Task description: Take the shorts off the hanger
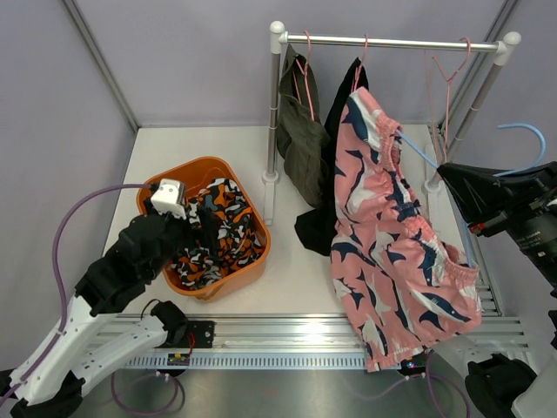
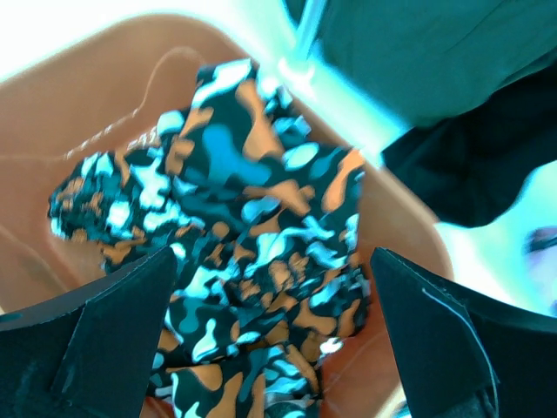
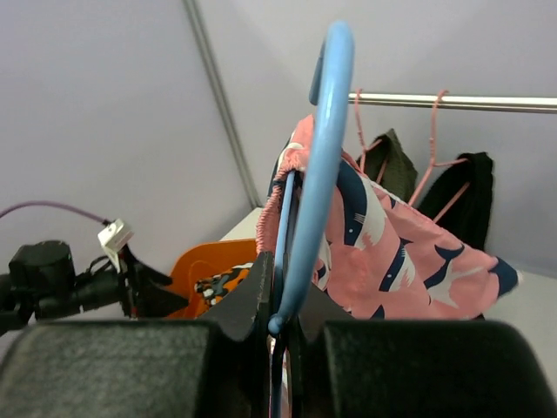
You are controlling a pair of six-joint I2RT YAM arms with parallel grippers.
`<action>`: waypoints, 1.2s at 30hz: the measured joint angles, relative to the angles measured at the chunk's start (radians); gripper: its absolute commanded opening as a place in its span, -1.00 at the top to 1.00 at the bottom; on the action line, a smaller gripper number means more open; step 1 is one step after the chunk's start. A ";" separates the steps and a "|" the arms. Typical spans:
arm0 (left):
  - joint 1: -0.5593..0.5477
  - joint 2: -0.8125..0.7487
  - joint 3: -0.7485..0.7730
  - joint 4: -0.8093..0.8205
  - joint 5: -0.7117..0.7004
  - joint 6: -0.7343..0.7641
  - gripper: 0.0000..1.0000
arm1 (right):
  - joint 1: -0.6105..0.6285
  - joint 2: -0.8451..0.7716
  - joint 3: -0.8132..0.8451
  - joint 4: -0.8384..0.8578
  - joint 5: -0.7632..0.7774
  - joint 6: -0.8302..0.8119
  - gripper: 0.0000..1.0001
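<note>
Clamping the blue hanger (image 3: 326, 157) in my right hand (image 3: 283, 305); left hand (image 2: 274, 335), spread apart, should next strip the pink shorts (image 1: 392, 252).

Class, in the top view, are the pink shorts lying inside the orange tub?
No: the pink shorts hang from the blue hanger, outside the orange tub.

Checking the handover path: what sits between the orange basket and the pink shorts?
In the top view, the rack's white foot and the black shorts' hem.
</note>
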 measured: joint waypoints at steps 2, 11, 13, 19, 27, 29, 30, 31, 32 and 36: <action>0.000 0.024 0.063 0.006 0.020 0.000 -0.98 | 0.000 0.000 -0.006 0.008 -0.068 0.011 1.00; -0.070 0.299 0.410 0.142 0.137 -0.029 -0.97 | 0.000 0.028 -0.227 0.044 -0.192 0.051 1.00; -0.164 0.365 0.439 0.159 0.118 -0.029 -0.98 | 0.001 0.042 -0.270 0.053 -0.207 0.058 1.00; -0.300 0.546 0.498 0.221 0.073 -0.037 -0.98 | 0.045 0.062 -0.380 0.087 -0.200 0.068 1.00; -0.325 0.568 0.457 0.405 0.036 -0.077 -0.98 | 0.160 0.086 -0.459 0.092 -0.055 0.046 1.00; -0.330 0.573 0.445 0.438 0.035 -0.085 -0.98 | 0.176 0.087 -0.485 0.090 -0.026 0.040 1.00; -0.332 0.579 0.445 0.449 0.035 -0.087 -0.98 | 0.178 0.087 -0.496 0.090 -0.010 0.037 1.00; -0.333 0.589 0.447 0.463 0.035 -0.089 -0.97 | 0.179 0.087 -0.503 0.091 -0.001 0.034 1.00; -0.335 0.605 0.455 0.471 0.032 -0.090 -0.98 | 0.179 0.089 -0.510 0.090 0.014 0.029 1.00; -0.352 0.715 0.520 0.484 0.024 -0.092 -0.97 | 0.181 0.089 -0.514 0.087 0.069 0.006 1.00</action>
